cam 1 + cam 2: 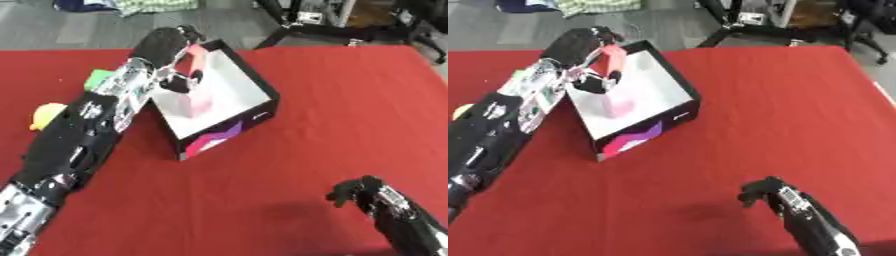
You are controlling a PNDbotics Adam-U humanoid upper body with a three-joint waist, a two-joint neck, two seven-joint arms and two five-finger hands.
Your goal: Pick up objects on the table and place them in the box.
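A black box with a white inside and a pink and purple patch on its front wall stands left of the middle of the red table. My left hand reaches over the box's far left corner, fingers curled round a pink-red object held above the white floor. A pink patch shows on the box floor below it; I cannot make out what it is. A green object and a yellow object lie left of my left arm. My right hand hovers at the lower right, fingers curled and holding nothing.
The red cloth stretches bare to the right of and in front of the box. Beyond the table's far edge are a grey floor, black stand legs and some cloth.
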